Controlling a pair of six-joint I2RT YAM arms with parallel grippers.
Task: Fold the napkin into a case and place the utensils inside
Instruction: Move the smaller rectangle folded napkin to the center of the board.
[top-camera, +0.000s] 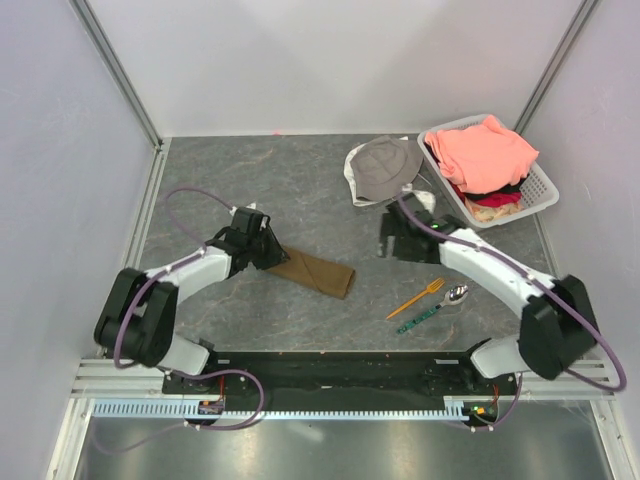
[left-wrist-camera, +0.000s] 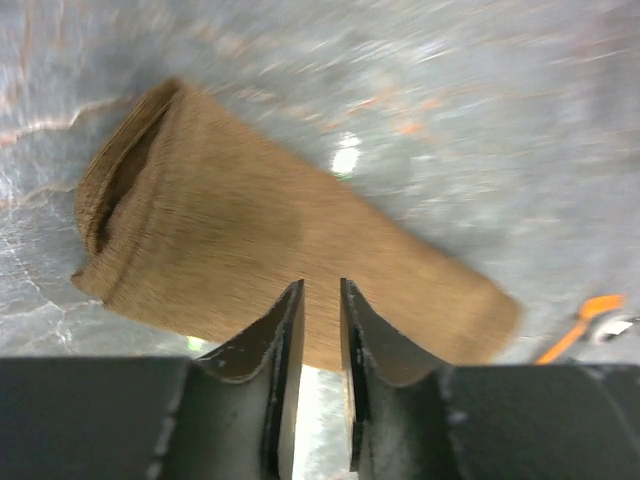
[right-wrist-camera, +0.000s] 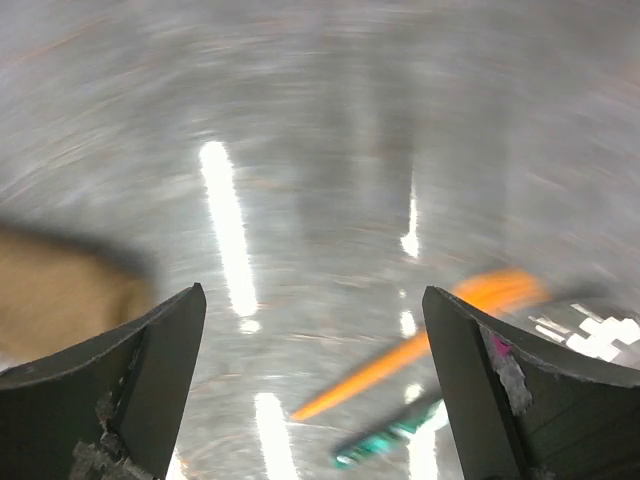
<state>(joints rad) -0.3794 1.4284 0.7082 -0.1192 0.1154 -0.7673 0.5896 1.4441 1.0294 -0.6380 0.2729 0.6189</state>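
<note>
The brown napkin lies folded into a narrow flat packet at the table's middle left. In the left wrist view its left end gapes open. My left gripper hovers at the packet's left end. Its jaws are nearly closed with a thin gap and hold nothing. The orange fork and the green patterned utensil lie side by side right of the packet. My right gripper is open and empty above the table behind them. Its view shows the fork, the green utensil and the packet's end, blurred.
A grey bucket hat lies at the back. A white plastic basket with salmon-pink clothes stands at the back right corner. Walls enclose the table on three sides.
</note>
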